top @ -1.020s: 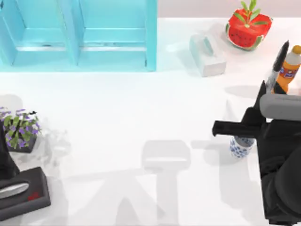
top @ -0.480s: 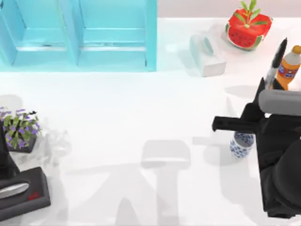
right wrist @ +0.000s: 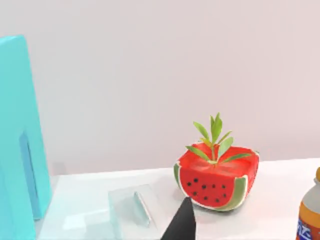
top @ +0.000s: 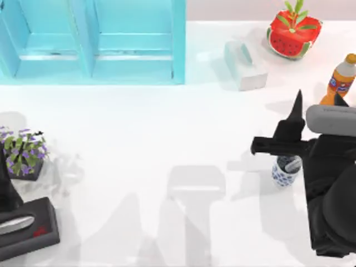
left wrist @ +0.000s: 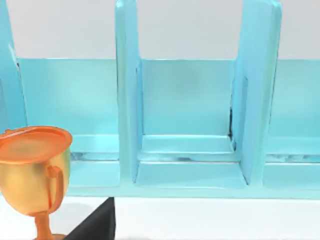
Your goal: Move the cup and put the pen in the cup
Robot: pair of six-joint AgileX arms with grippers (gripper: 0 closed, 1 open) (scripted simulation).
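Cup (top: 286,172) stands on the surface (top: 167,144) toward the right side, directly under the right end effector (top: 296,119); something dark shows inside its rim, likely the pen (top: 290,163) already in, though I cannot tell for certain; whether the fingers are spread or pressed together I cannot tell. One dark finger tip (right wrist: 182,222) shows in the right wrist view. Left arm parked at lower left.

Handling, as a judgement: cup looks ceramic, rigid, glazed and slippery, chips if knocked, small and easily tipped; take it across the rim or round the wall. Pen is light, stiff, smooth; grip mid-barrel. Orange bottle (top: 340,79) stands near, behind the arm.
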